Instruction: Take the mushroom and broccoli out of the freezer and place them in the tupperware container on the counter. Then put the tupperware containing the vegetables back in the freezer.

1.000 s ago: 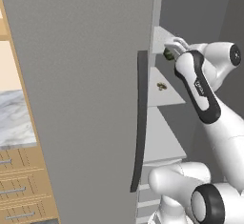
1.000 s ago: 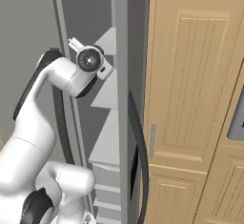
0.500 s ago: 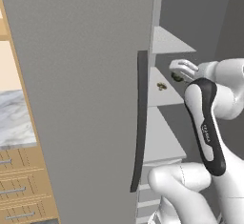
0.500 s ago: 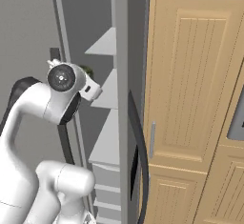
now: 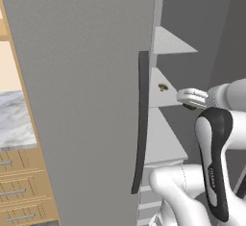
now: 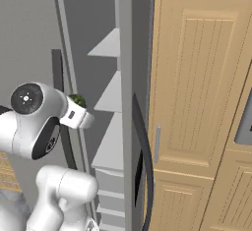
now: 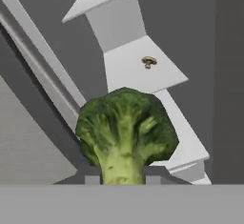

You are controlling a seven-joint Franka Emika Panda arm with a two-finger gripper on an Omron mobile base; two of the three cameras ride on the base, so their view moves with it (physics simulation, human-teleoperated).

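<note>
Between the two small dark finger tips at the bottom of the hand view, the gripper (image 7: pixel 119 179) pinches the broccoli (image 7: pixel 126 133) by its pale stalk, the green head standing up ahead of the jaws. From the right base camera the same green clump (image 6: pixel 76 100) peeks over the white hand, held in the air in front of the freezer's shelves; from the left it is a dark sliver (image 5: pixel 190 107) under the hand. My reading is that the grip looks centred on the stalk, so the thing to get right now is the carry: keep the jaws pressed as they are, hold the wrist steady so the top-heavy head does not lever loose, and with the hand already back out of the opening, swing it toward the counter (image 5: pixel 14 119), whose marbled top shows to the left.

Beyond the broccoli, the mushroom (image 7: pixel 149 61) lies alone on a light grey shelf (image 7: pixel 143 70) of the freezer (image 5: pixel 86 100), well apart from the gripper. The open door with its long dark handle (image 5: pixel 141 124) stands close on the arm's left, so the swing should clear that edge first. I cannot see the tupperware container.
</note>
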